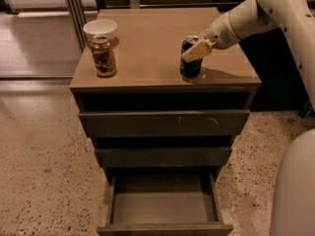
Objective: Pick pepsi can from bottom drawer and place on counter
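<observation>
The pepsi can [190, 67] is dark blue with a silver top. It stands upright on the counter [147, 48] near its front right edge. My gripper [192, 52] reaches in from the upper right and is shut on the can's upper part. One cream finger [197, 50] lies across the can's front; the other is hidden behind it. The bottom drawer [165, 206] is pulled open below and holds nothing.
A brown-and-gold patterned can [103, 56] stands at the counter's front left, with a white bowl [100, 28] just behind it. The two upper drawers [165, 123] are shut. My white base [295, 191] fills the lower right. Speckled floor surrounds the cabinet.
</observation>
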You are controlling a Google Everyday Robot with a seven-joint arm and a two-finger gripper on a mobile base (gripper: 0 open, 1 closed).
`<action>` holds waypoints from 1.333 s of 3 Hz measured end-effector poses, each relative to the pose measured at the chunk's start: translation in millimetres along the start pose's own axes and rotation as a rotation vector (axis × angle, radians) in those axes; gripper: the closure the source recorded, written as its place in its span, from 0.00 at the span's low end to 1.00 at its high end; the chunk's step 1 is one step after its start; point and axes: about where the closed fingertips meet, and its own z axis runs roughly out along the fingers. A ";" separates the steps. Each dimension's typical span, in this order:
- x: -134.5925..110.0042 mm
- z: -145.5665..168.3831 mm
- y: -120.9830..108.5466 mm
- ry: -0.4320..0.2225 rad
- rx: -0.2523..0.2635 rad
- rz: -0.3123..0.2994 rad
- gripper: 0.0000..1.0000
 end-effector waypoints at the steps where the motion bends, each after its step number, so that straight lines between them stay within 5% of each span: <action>1: 0.0 0.0 0.0 0.000 0.000 0.000 0.81; 4: 0.0 0.2 0.0 0.000 0.000 0.000 0.11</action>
